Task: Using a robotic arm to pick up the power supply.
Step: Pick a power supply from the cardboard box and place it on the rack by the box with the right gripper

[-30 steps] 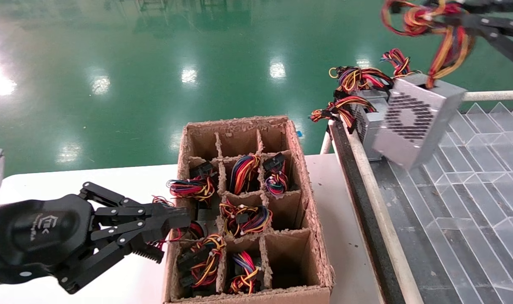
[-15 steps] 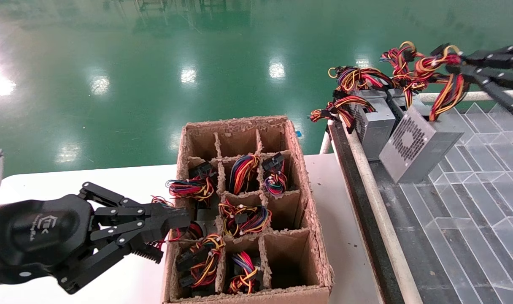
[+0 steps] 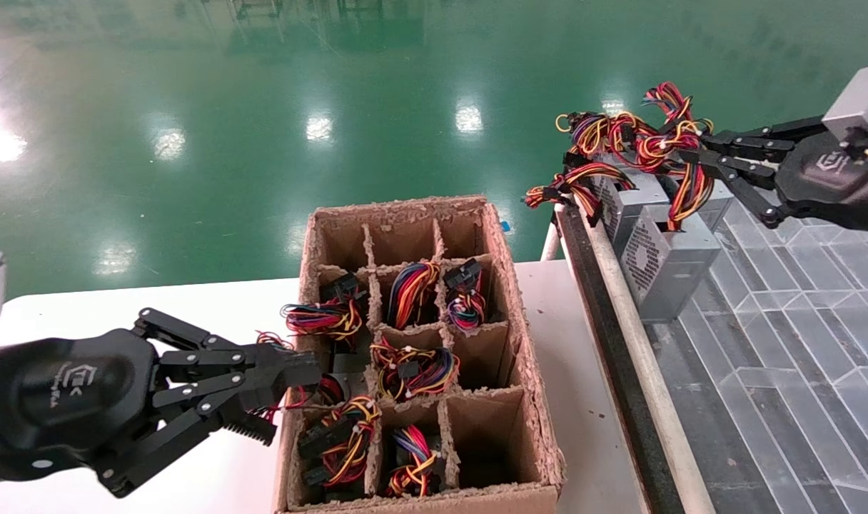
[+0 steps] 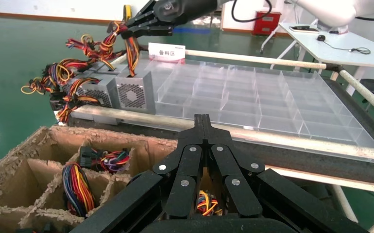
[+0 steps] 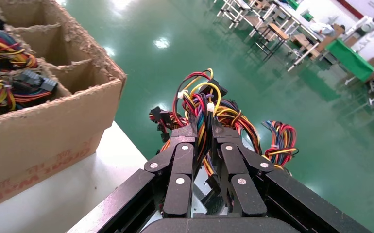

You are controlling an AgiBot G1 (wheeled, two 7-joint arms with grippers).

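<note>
Head view: right gripper, clamped on wires, lowered power supply onto tray.

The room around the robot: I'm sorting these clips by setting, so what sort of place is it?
Most likely a factory or workshop floor: glossy green floor, a divided cardboard box of wired parts on a white table, and power supplies on a clear-tray rack.
</note>
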